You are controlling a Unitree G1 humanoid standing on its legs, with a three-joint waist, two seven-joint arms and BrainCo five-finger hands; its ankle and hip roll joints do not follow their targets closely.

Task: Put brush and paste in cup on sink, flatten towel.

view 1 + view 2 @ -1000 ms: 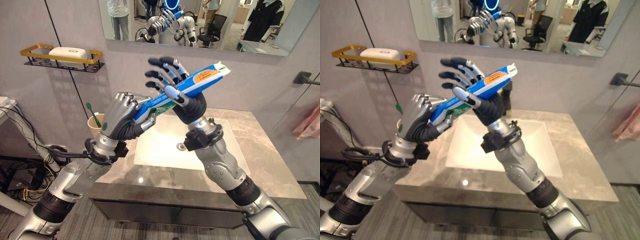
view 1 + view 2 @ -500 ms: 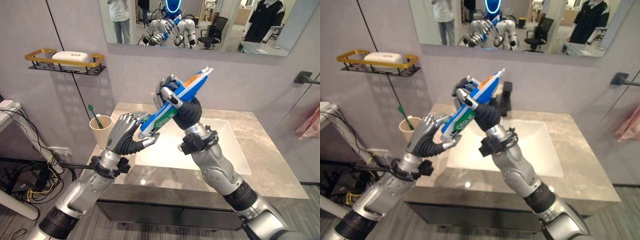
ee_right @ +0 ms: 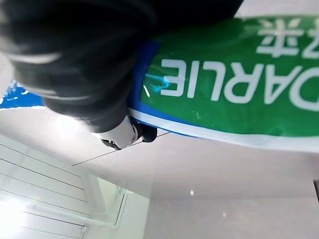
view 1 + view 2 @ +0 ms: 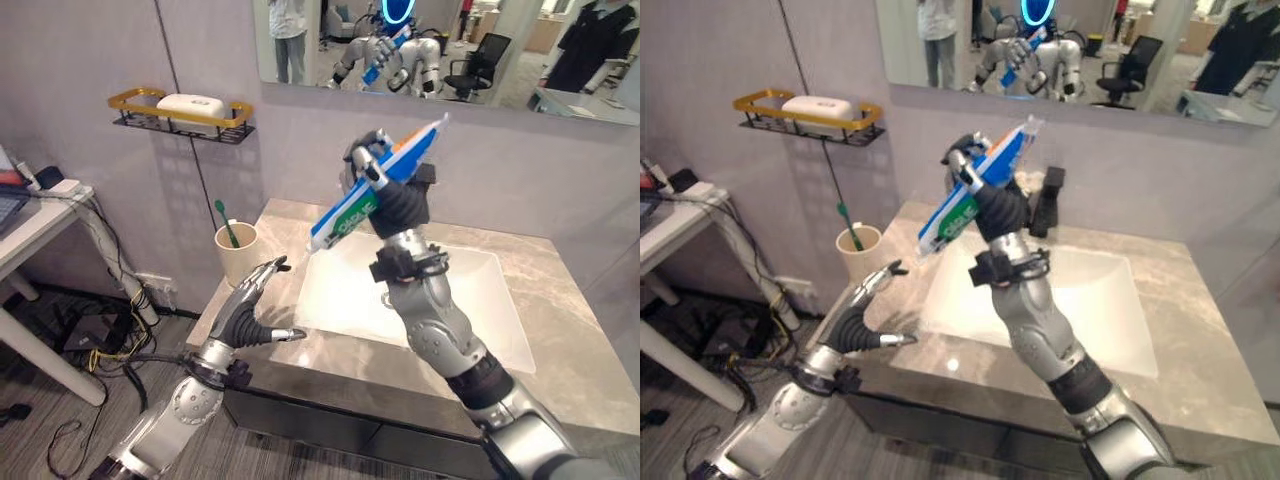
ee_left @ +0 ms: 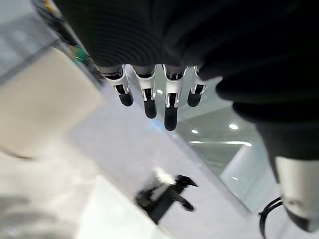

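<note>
1. My right hand (image 4: 385,190) is curled tight round the toothpaste tube (image 4: 375,187), holding it up high over the sink's (image 4: 480,330) back-left area, tilted, lower end pointing down-left toward the cup (image 4: 236,255).
2. The tube looks light, soft plastic with a glossy, likely slick skin; long, so it can pivot in the grip. My hold sits near the middle, good for balance; squeezing too hard could dent it.
3. The cup stands on the counter's left back corner, green toothbrush (image 4: 225,222) already leaning inside it. The cup is well apart from the tube's lower end, lower and to the left.
4. My left hand (image 4: 250,310) is spread wide, fingers relaxed, holding nothing, hovering at the counter's front-left edge, near the cup but not touching.
5. Cup looks light and tippable; the tube should go in low end first, gently.
</note>
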